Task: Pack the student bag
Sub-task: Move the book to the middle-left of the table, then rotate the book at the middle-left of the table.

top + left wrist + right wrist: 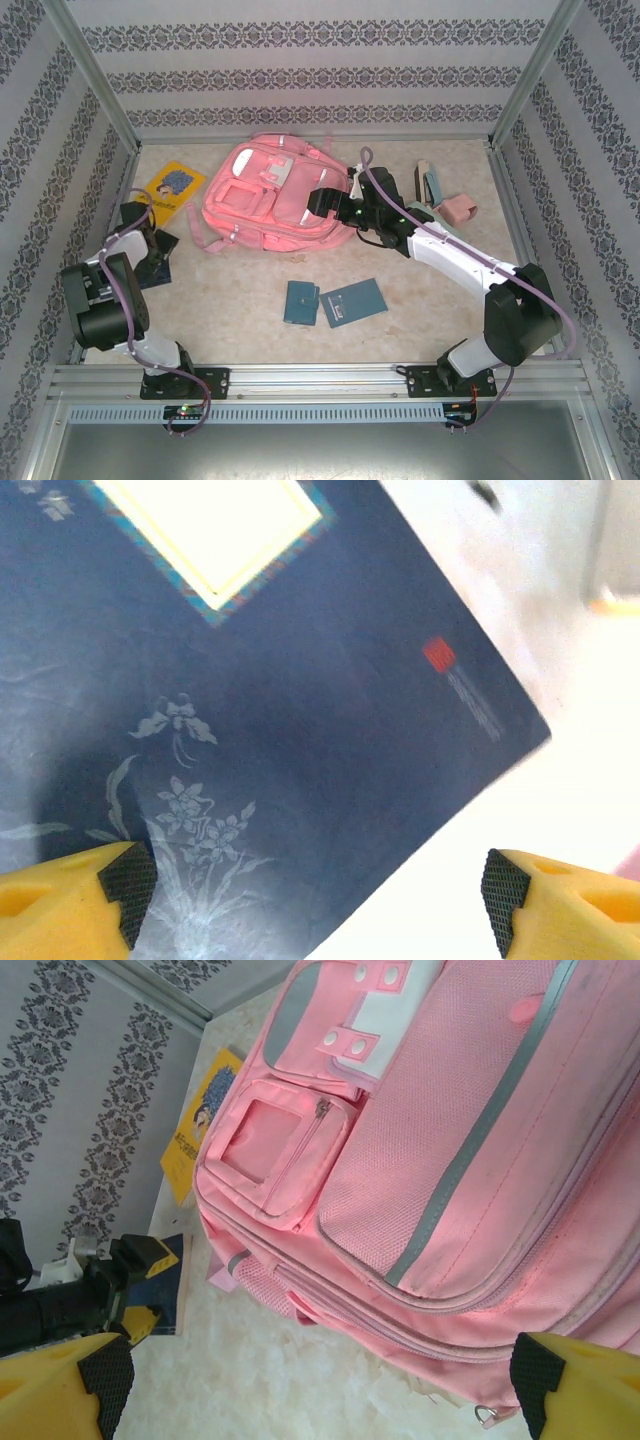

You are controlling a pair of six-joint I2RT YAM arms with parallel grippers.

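Observation:
The student bag (272, 192) lies flat at the back middle of the table, pockets up; in the right wrist view it is the pink student bag (450, 1150) with a grey stripe. My right gripper (323, 202) hovers at its right edge, open; between the fingers of the right gripper (318, 1375) are the bag's zipped side and bare table. My left gripper (152, 243) is at the far left over a dark blue book (160, 266). In the left wrist view that left gripper (318, 900) is open just above the flower-printed dark blue book (250, 680), holding nothing.
A yellow book (170, 190) lies left of the bag. Two teal notebooks (300, 302) (352, 300) lie in the front middle. A small pink box (458, 210) and a grey-white item (430, 184) sit at the back right. Metal frame rails and patterned walls enclose the table.

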